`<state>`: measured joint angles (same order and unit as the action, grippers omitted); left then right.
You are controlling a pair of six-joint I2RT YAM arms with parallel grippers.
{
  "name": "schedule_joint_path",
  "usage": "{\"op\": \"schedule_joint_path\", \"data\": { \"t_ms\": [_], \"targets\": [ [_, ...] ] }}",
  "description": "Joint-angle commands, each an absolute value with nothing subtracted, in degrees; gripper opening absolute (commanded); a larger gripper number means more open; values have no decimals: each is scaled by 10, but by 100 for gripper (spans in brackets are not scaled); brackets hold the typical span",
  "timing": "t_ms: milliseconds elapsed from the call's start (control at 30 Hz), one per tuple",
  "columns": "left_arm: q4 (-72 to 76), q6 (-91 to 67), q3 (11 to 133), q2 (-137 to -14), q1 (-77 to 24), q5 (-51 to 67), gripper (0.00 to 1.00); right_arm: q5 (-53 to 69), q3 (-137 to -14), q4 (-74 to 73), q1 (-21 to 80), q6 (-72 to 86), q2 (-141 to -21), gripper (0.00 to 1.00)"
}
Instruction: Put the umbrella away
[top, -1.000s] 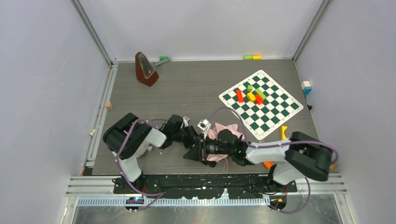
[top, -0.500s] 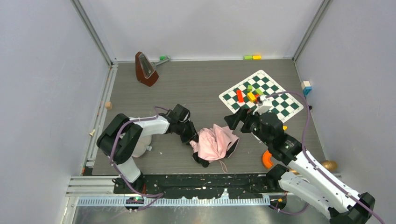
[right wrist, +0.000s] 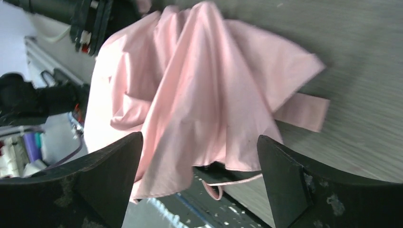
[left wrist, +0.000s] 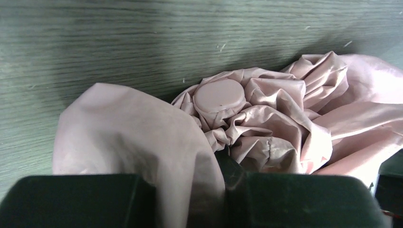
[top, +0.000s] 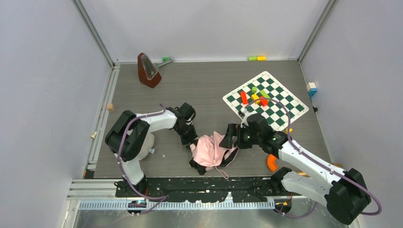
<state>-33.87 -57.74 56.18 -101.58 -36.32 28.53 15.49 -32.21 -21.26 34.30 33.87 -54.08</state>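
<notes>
The umbrella [top: 212,149] lies folded and crumpled near the table's front edge, pale pink side out, with black showing underneath. My left gripper [top: 191,141] is at its left end, shut on a fold of pink fabric [left wrist: 157,156]. The round pink cap [left wrist: 219,94] sits just beyond that fold in the left wrist view. My right gripper [top: 231,137] is open at the umbrella's right side. Its two dark fingers [right wrist: 111,173] stand wide apart, with the canopy [right wrist: 204,95] ahead of them and nothing gripped. A thin pink strap loop [right wrist: 214,190] hangs below the canopy.
A green-and-white checkered mat [top: 285,111] with several coloured blocks lies at the back right. A brown metronome [top: 148,70] stands at the back left. An orange piece [top: 272,164] sits by the right arm. Small blocks [top: 257,58] lie along the far edge.
My right gripper let go and opened wide. The right arm swung up off the umbrella, then came back down beside its right end. The umbrella slid slightly toward the front edge. The left gripper stayed shut.
</notes>
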Motion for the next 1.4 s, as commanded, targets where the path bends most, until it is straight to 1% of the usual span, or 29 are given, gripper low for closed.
{"op": "schedule_joint_path", "data": {
  "t_ms": [0,33,67,100,167,200,267,333,367,433,467,500,533,567,600,633,700,767,867,1000,1033,1067,1100,1133,1167,1200,1300,1333,1367],
  "targets": [
    [-420,-585,569,-1047,-363,236,0,246,-312,-100,389,388,-572,99],
    [-423,-593,574,-1050,-363,239,0,245,-311,-84,402,401,-586,99],
    [-423,-600,576,-1052,-363,240,0,240,-308,-75,422,408,-599,96],
    [-425,-605,578,-1053,-364,242,0,236,-306,-54,434,416,-605,94],
    [-436,-612,589,-1055,-363,238,0,223,-300,-20,464,444,-625,84],
    [-442,-616,593,-1056,-363,237,0,213,-303,-13,480,447,-641,75],
    [-456,-621,604,-1057,-365,234,0,201,-314,11,497,450,-671,65],
    [-472,-625,612,-1058,-367,230,0,192,-336,22,509,442,-708,60],
    [-479,-629,615,-1058,-368,230,0,183,-345,19,516,428,-737,55],
    [-491,-635,622,-1060,-370,229,0,165,-380,-4,526,401,-784,55],
    [-497,-637,626,-1063,-371,229,0,160,-401,-25,529,382,-800,57],
    [-502,-639,630,-1065,-373,228,0,150,-412,-32,536,374,-827,64],
    [-508,-641,635,-1068,-375,228,0,146,-429,-41,540,367,-838,67],
    [-514,-642,640,-1072,-378,228,0,138,-444,-45,546,355,-854,73],
    [-515,-643,643,-1076,-381,230,0,133,-451,-55,549,343,-859,76],
    [-514,-644,646,-1081,-383,236,0,128,-463,-59,555,338,-868,82],
    [-518,-647,651,-1090,-387,247,0,124,-476,-68,563,323,-872,88],
    [-520,-650,655,-1096,-388,254,0,114,-487,-78,570,307,-875,88],
    [-528,-653,659,-1094,-388,252,0,80,-499,-123,575,281,-893,76],
    [-542,-651,667,-1091,-388,244,0,53,-503,-169,579,251,-959,73],
    [-543,-650,670,-1093,-388,247,3,44,-505,-188,581,246,-968,71],
    [-543,-647,673,-1093,-388,252,7,29,-505,-196,583,244,-984,62],
    [-542,-642,676,-1093,-388,255,12,23,-500,-203,583,243,-987,57],
    [-541,-634,678,-1091,-388,258,18,14,-496,-205,583,243,-990,46],
    [-538,-625,678,-1085,-387,257,25,12,-486,-201,584,242,-989,40],
    [-531,-618,675,-1077,-387,255,30,14,-474,-198,582,242,-985,31],
    [-513,-598,657,-1034,-385,237,48,58,-444,-161,567,246,-964,20],
    [-511,-590,651,-1019,-382,234,56,70,-429,-152,562,246,-954,13],
    [-510,-582,645,-1001,-378,232,60,94,-423,-136,550,247,-949,10]
  ]
}}
